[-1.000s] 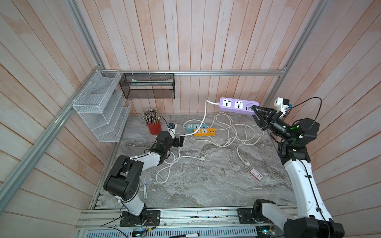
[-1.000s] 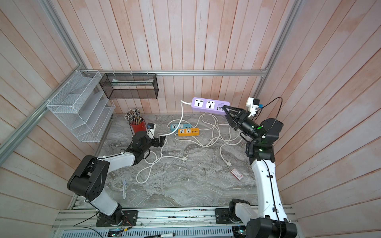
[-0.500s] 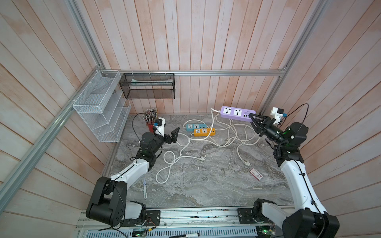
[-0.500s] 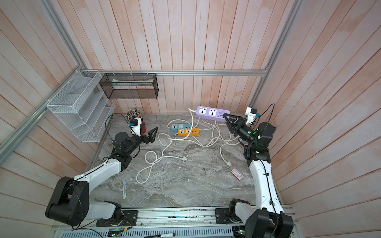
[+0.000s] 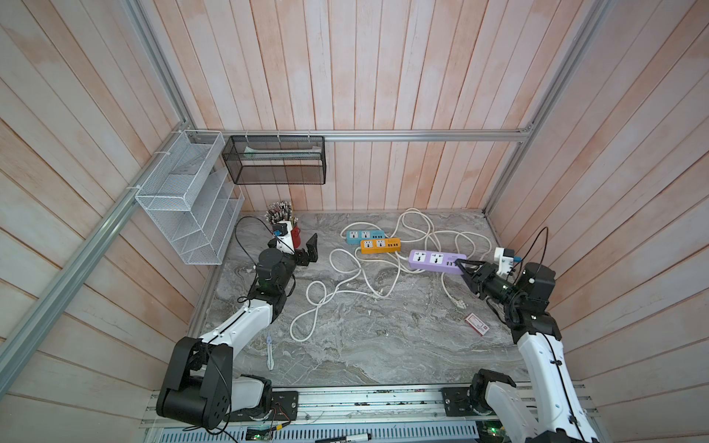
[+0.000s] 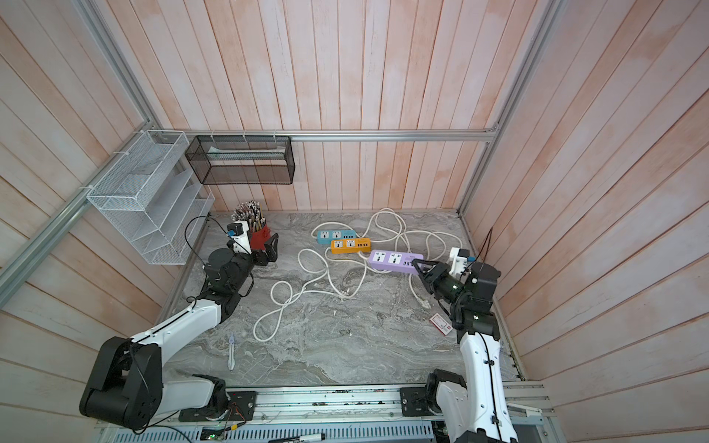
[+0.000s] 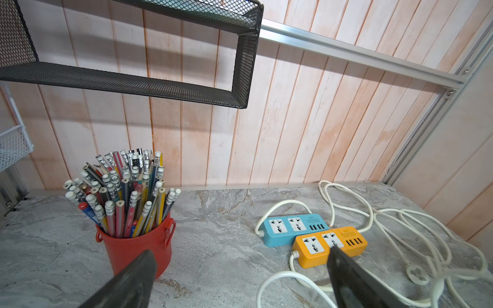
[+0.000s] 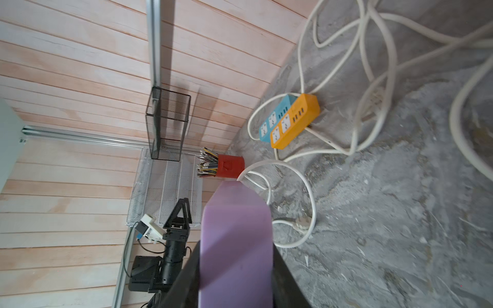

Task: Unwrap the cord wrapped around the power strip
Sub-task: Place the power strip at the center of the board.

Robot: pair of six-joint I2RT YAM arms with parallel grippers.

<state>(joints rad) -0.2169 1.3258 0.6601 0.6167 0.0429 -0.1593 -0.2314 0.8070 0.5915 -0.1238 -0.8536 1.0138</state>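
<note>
1. On the left wall, a white wire rack (image 5: 184,214); beside it on the far wall, a black mesh basket (image 5: 274,161).
2. Far left on the grey surface (image 5: 364,345), a red pot (image 7: 138,245) packed with pencils.
3. Left fingers (image 7: 128,282): spread wide, holding nothing, just right of the pot.
4. Near left, a thin pale pen-like thing (image 5: 269,353), lying flat, too small to name.
5. Across the middle, white cords (image 5: 318,303) in loose loops, tangled together further right.
6. Far middle, a blue power strip (image 5: 364,236) and an orange power strip (image 5: 380,244), side by side and touching.
7. Right of those, the purple power strip (image 5: 433,261), sockets up, one of the cords leaving its left end. Held up in the air, well above the surface.
8. Right fingers (image 8: 186,274): clamped on the right end of the purple power strip, one on each side.
9. Near right, a small red-and-white card (image 5: 477,324), flat on the surface, beside the right arm.
</note>
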